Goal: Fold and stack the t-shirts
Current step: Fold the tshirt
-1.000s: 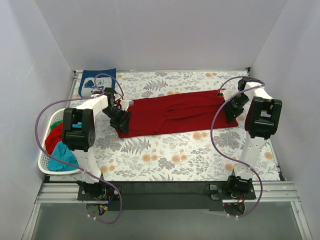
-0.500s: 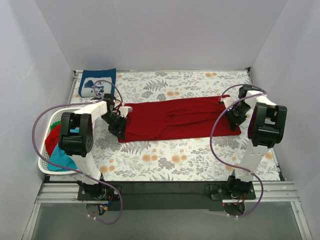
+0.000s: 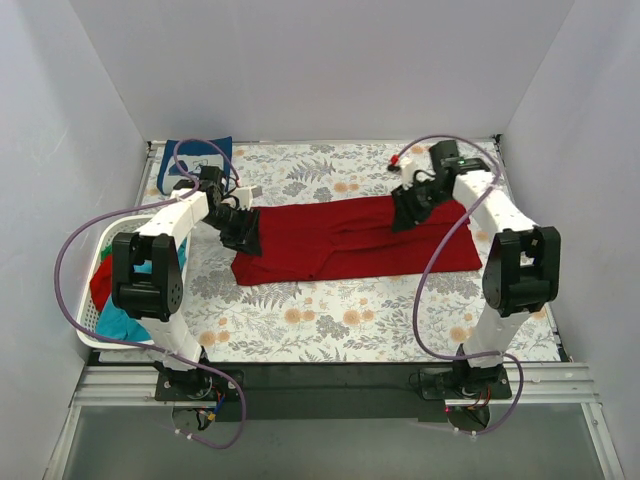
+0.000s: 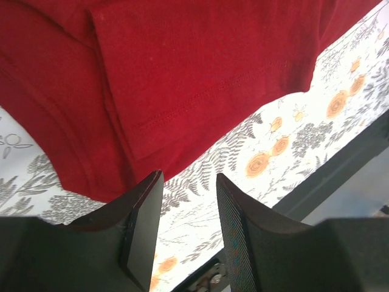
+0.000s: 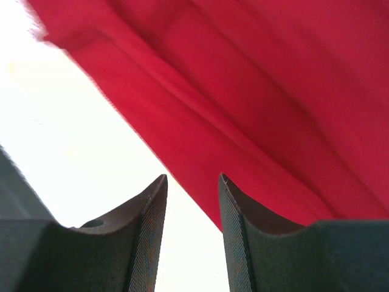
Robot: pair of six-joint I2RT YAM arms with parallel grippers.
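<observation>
The red shirt (image 3: 350,240) lies flat on the tablecloth (image 3: 330,320) as a long band running left to right across the middle of the table, with soft creases along its length. In the left wrist view a folded flap with a stitched hem lies on top of the red shirt (image 4: 200,61), and the shirt's edge ends just short of the jaws.

The left gripper (image 3: 243,235) is at the shirt's left end. In its own view the left gripper (image 4: 188,179) has its jaws apart with nothing between them; only flowered tablecloth (image 4: 267,158) shows in the gap. Whether a fingertip touches the fabric I cannot tell.

The right gripper (image 3: 405,212) is over the far edge of the shirt, toward its right end. The right wrist view shows the right gripper (image 5: 191,179) with parted jaws that hold nothing. The red shirt (image 5: 273,91) fills the upper right of that view, and its edge crosses the gap. The surface beside it is washed out to white, probably the tablecloth.

A navy shirt (image 3: 205,155) with white print lies folded at the far left corner, well apart from the red one. A white basket (image 3: 85,325) at the left edge holds a heap (image 3: 112,290) of red, teal and green shirts.
</observation>
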